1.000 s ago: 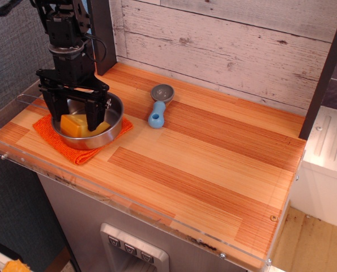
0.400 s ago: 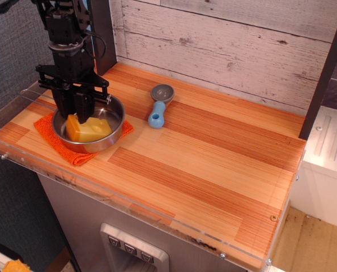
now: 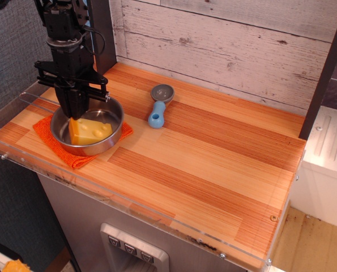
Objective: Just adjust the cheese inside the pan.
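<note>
At the left of the frame we see the pan [image 3: 88,131], a shiny steel saucepan sitting on an orange cloth [image 3: 60,141] on the striped wooden worktop [image 3: 213,164]. Inside it lies the cheese [image 3: 92,131], a smooth yellow-orange wedge with holes, likely light, rigid and slippery plastic. We judge its flat side faces the best place to pinch, since the slanted top could squirt free. Just above it, the tool [image 3: 75,110] hangs with its fingers drawn together at the wedge's back-left corner; whether it clamps the cheese we cannot tell. Farther back, near centre, lies a blue-handled scoop [image 3: 159,103].
</note>
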Available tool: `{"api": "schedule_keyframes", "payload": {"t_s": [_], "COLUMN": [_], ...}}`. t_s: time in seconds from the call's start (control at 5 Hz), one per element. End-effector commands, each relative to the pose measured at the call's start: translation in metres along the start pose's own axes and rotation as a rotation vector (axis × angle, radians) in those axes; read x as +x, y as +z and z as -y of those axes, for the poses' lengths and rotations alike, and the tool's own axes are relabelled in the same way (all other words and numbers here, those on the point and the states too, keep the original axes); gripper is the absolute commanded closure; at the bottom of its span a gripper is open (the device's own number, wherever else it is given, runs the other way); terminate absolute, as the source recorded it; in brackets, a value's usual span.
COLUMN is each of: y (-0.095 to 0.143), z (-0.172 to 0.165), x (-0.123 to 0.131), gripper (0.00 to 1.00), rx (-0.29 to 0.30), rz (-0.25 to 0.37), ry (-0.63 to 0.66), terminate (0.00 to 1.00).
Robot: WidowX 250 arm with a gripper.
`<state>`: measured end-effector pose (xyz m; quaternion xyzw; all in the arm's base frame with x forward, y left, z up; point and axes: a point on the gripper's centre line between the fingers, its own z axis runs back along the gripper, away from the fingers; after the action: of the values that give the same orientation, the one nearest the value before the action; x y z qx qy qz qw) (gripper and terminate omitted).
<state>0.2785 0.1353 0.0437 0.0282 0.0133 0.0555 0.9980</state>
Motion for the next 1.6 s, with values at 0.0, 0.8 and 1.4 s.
{"api": "schedule_keyframes", "payload": {"t_s": [0.0,0.8,1.4], "y": [0.015,0.065,0.06], "z": [-0.005,0.054,0.063], "x": [0.0,-0.011,-0.008], "gripper": [0.0,0.0,0.0], "rx": [0.01,-0.05,-0.032], "rz": [0.032,0.067,0.093], "ry": [0.006,-0.158,-0.199], "terminate": [0.0,0.0,0.0]}}
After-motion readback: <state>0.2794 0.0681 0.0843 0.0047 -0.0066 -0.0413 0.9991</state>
